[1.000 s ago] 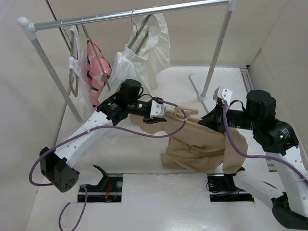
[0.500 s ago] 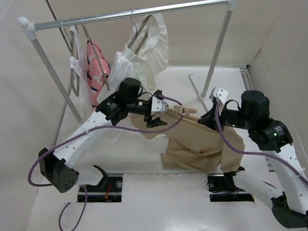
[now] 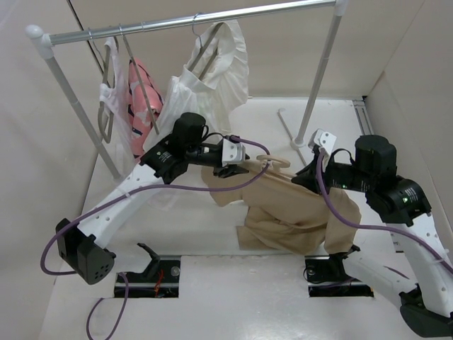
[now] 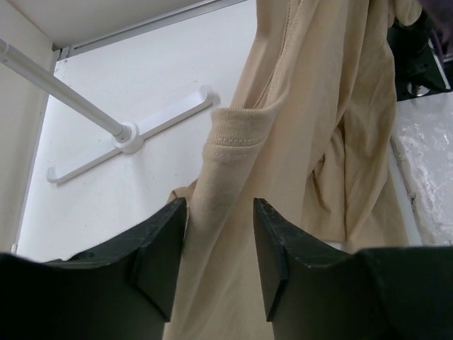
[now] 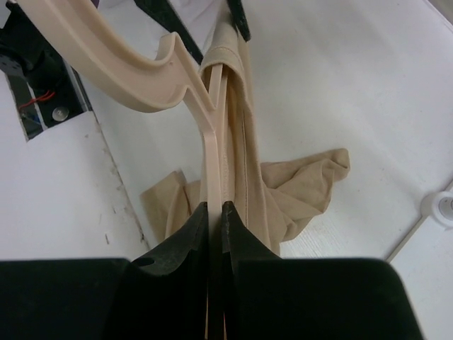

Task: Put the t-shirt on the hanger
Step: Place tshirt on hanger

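The tan t-shirt hangs partly over the peach-beige hanger, and its lower part is bunched on the table. My right gripper is shut on the hanger's thin bar and holds it up; the t-shirt drapes beside that bar. My left gripper is at the shirt's left edge, just left of the hanger hook. In the left wrist view its jaws stand apart, with a ribbed-hem fold of the t-shirt lying between them.
A clothes rack rail crosses the back, with a white pleated garment and a pink patterned garment on other hangers. The rack's right post and white foot stand behind the hanger. Side walls close in on both sides.
My left gripper has moved a little up, lifting the shirt's left edge. My right arm shifted slightly left, then held still.
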Action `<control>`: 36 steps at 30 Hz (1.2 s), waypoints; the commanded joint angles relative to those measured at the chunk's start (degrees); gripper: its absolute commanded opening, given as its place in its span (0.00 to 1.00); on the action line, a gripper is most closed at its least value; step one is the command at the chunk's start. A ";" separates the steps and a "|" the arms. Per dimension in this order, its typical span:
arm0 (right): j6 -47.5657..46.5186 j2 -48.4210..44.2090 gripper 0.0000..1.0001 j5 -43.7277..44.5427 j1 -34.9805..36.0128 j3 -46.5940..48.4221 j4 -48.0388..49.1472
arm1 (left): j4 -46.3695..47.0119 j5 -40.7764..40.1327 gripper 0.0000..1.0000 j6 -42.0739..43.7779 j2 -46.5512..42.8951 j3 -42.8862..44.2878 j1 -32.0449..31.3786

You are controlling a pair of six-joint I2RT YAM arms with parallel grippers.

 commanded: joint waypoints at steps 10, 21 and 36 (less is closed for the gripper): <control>0.40 -1.34 0.00 0.16 -0.59 -0.04 5.28 | 4.31 1.11 0.00 -0.95 0.75 0.75 -1.73; 4.09 -2.65 1.00 24.28 -0.59 1.88 1.86 | 5.46 -6.44 0.00 -6.84 -0.91 0.75 0.38; 9.39 -12.93 1.00 44.13 -0.59 -3.82 -1.24 | 2.74 -5.05 0.00 -3.69 -2.77 -0.49 0.91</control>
